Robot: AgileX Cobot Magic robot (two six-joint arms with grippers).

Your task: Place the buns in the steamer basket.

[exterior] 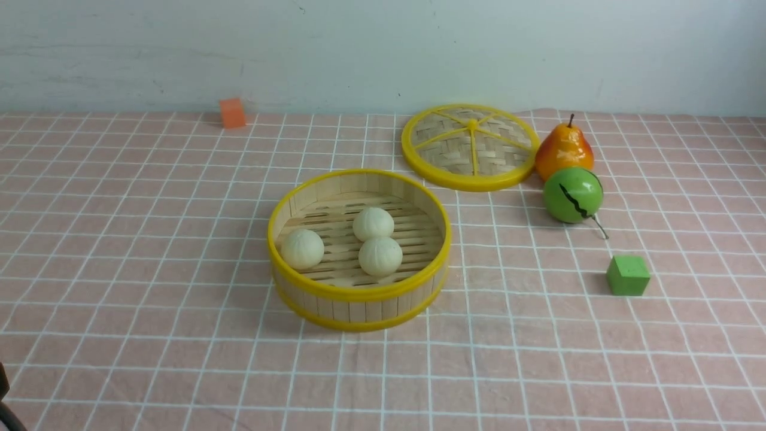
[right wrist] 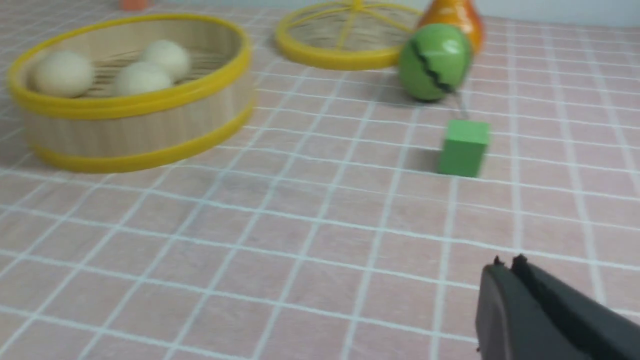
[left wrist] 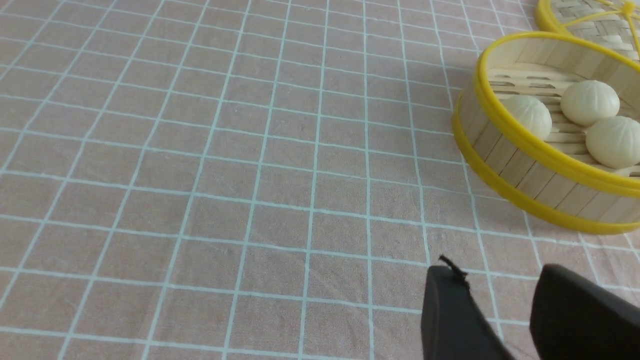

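The steamer basket (exterior: 359,302) stands on the checked cloth in the middle of the front view. All three cream-white buns lie on its slatted floor: one at the left (exterior: 302,248), one at the back (exterior: 373,224), one at the front (exterior: 380,255). My left gripper (left wrist: 495,270) is open and empty, high over bare cloth, apart from the basket (left wrist: 525,175) and its buns (left wrist: 590,102). My right gripper (right wrist: 507,262) is shut and empty over the cloth, well away from the basket (right wrist: 135,130). Neither gripper's jaws show in the front view.
The flat woven lid (exterior: 470,146) lies behind the basket to the right. Beside it are a pear (exterior: 564,149), a green ball with a black crack (exterior: 573,194) and a green cube (exterior: 628,275). An orange cube (exterior: 232,112) sits at the back left.
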